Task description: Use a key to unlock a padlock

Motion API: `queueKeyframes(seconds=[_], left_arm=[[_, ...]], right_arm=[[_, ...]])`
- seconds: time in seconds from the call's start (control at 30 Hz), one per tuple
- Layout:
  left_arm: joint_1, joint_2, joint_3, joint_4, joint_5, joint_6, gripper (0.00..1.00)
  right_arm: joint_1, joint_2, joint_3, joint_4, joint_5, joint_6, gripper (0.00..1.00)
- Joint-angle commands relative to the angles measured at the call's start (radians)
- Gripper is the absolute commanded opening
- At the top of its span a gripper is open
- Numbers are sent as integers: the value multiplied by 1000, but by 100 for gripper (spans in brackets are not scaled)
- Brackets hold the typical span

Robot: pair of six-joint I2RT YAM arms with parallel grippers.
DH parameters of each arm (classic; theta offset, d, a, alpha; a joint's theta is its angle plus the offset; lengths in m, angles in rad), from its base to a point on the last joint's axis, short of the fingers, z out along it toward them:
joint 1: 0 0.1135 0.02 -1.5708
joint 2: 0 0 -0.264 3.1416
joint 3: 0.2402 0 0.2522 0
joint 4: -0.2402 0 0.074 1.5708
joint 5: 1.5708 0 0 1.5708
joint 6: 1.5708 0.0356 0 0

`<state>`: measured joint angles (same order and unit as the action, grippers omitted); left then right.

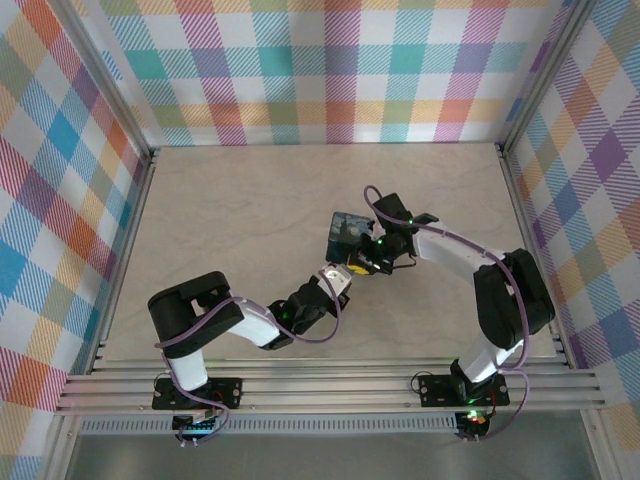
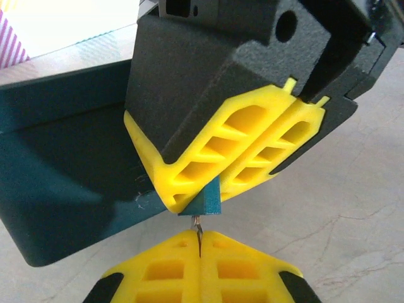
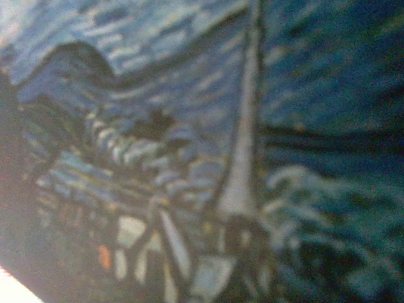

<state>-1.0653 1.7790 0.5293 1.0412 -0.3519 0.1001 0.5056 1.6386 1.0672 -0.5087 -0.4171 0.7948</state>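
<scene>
Two tight grips: left gripper (image 2: pixel 200 240) pinches the key (image 2: pixel 197 225), right gripper (image 2: pixel 213 188) clamps the padlock (image 2: pixel 206 204) beside the box (image 2: pixel 63 189).

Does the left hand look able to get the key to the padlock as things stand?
Probably yes. The left hand is shut on the key, whose tip sits at the bare underside of the padlock gripped by the right hand. The box stands close beside the right hand.
</scene>
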Motion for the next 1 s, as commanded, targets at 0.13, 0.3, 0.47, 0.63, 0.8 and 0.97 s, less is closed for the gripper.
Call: queueKeyframes(seconds=[0.13, 0.3, 0.47, 0.63, 0.8, 0.97], left_arm=[[-13, -73, -15, -156, -22, -163, 21], [-11, -191, -38, -346, 6, -239, 31], [18, -322, -7, -578, 78, -248, 34], [98, -430, 72, -769, 166, -333, 34], [186, -475, 166, -897, 243, -413, 32], [201, -486, 203, -950, 255, -407, 31]], right_arm=[[8, 99, 107, -189, 11, -167, 0], [5, 122, 56, -106, 60, -203, 0], [5, 97, -73, 33, 90, -242, 0], [5, 99, -184, 209, 84, -246, 0], [5, 105, -220, 270, 106, -303, 16], [5, 47, -317, 392, 139, -288, 27]])
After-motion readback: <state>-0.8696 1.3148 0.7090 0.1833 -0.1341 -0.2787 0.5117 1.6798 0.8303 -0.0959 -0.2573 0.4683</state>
